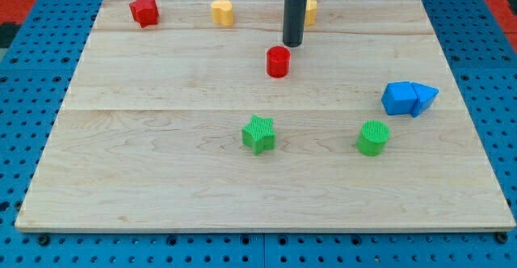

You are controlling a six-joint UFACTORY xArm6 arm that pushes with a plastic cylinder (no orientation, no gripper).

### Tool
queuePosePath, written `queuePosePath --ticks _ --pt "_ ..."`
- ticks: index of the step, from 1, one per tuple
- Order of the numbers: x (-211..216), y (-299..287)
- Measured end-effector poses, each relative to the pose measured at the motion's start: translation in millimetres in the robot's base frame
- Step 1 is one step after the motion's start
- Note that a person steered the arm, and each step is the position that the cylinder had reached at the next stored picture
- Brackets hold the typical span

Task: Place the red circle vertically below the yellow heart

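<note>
The red circle [278,61] sits on the desk [161,179] in the upper middle of the view, and my tip [292,43] stands just above it and slightly to the view's right, very near, though I cannot tell whether it touches. There is no gripper on this rig, only the rod, so nothing is grasped or released. Which yellow block is the heart is my first worry: one yellow block [222,12] lies near the top edge, left of the rod, and looks heart-like, while a second yellow block [310,10] is mostly hidden behind the rod and I cannot make out its shape. Aim under the wrong one and the task fails. My second worry is contact geometry: from where my tip stands, a push would drive the red circle down and leftward, and an off-centre touch on a round block would, I judge, let it roll off sideways rather than travel straight. A long downward push could also carry it into the green star [258,134]. Farther out are a green cylinder [373,137], a blue cube [399,98] touching a blue triangular block [423,97], and a red star-like block [144,11] at top left. No containers are in view, so nothing is held in any.
</note>
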State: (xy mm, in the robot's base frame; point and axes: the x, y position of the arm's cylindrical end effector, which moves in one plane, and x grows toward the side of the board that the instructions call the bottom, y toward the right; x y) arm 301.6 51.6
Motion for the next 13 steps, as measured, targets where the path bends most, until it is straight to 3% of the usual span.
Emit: queuePosePath --ticks 2,3,5,6,10,12,13 --pt "14.2 53.5" --pt "12.9 -13.0" --pt "26.8 10.1" --pt "49.6 -74.3" --pt "76.6 -90.8" --pt "107.9 -201.4" --pt "140.8 -170.1"
